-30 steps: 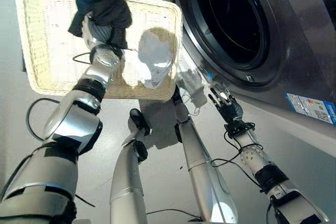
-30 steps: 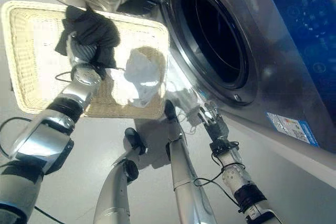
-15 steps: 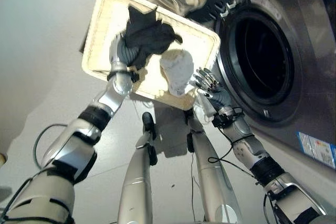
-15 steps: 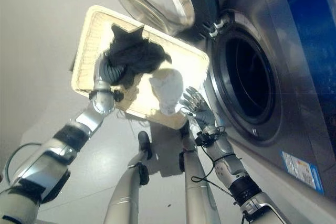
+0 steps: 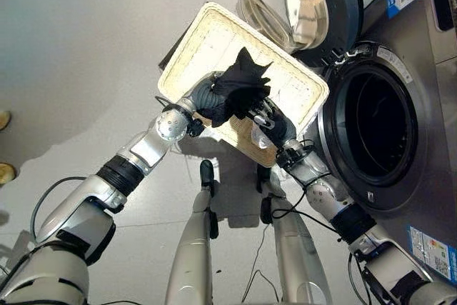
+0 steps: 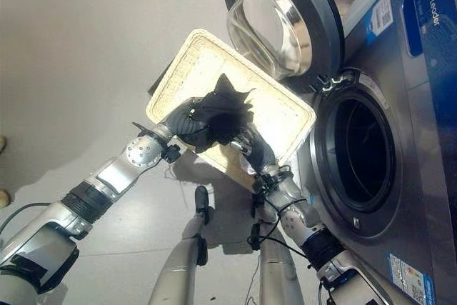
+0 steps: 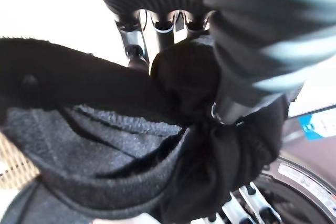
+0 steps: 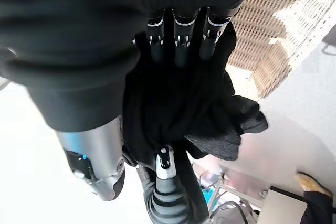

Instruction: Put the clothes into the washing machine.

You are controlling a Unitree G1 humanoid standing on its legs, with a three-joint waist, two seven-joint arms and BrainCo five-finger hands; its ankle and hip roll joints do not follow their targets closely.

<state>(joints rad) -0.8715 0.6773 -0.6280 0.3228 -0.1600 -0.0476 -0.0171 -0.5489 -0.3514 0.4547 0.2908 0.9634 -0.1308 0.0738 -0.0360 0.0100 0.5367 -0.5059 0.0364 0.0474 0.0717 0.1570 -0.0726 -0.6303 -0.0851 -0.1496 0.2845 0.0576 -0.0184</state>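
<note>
Fingers of the left hand (image 5: 208, 96) curl round a black garment (image 5: 239, 91) and grip it; in the left wrist view the cloth bunches tightly between fingers (image 7: 137, 51) and thumb. Right hand (image 5: 270, 123) fingers (image 8: 178, 43) lie straight and spread against the same garment, from the side opposite the left hand, not curled round it.

Surface and room: pale grey floor (image 5: 86, 48), smooth. White wicker basket (image 5: 203, 33), rectangular and shallow, sits on the floor directly behind both hands. A small pale cloth (image 5: 258, 137) shows just under the right hand's fingers, at the basket's near edge. Front-loading washing machine (image 5: 428, 169) stands just beyond the right hand, steel-grey front, dark drum opening (image 5: 382, 137) uncovered. Its round glass door (image 5: 285, 5) is swung wide open, hanging over the far corner of the basket.

Garment: black, soft, fuzzy weave seen close in the left wrist view, crumpled into a wad, with pointed folds sticking up past the fingertips. It is held off the basket, between the two hands, outside the drum.
</note>
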